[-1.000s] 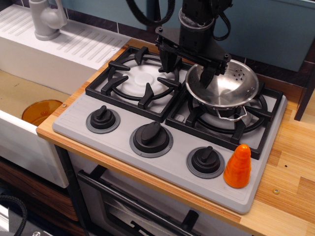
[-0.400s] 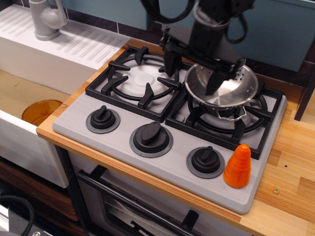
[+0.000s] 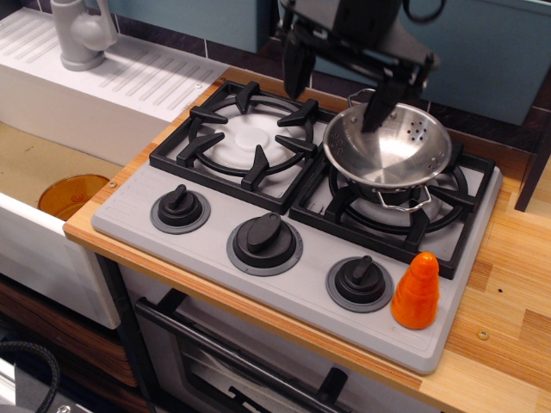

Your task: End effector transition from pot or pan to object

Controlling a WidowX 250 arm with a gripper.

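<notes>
The shiny steel colander (image 3: 389, 146) with drain holes and a wire loop handle sits on the right burner grate of the toy stove (image 3: 258, 215). My black gripper (image 3: 337, 82) hangs above the colander's back left rim, its two fingers spread wide and empty; one finger (image 3: 297, 67) is over the left burner, the other (image 3: 379, 105) over the colander. The small orange ridged cone toy (image 3: 417, 291) stands upright on the stove's front right corner, right of the third knob and well apart from the gripper.
Three black knobs (image 3: 263, 243) line the stove front. A grey faucet (image 3: 82, 33) and white drainboard are at the back left. A translucent orange dish (image 3: 71, 194) lies in the sink at the left. Wooden counter (image 3: 508, 301) runs to the right.
The gripper has risen out of the colander and moved up and slightly right, still open. The colander and the orange cone have stayed in place.
</notes>
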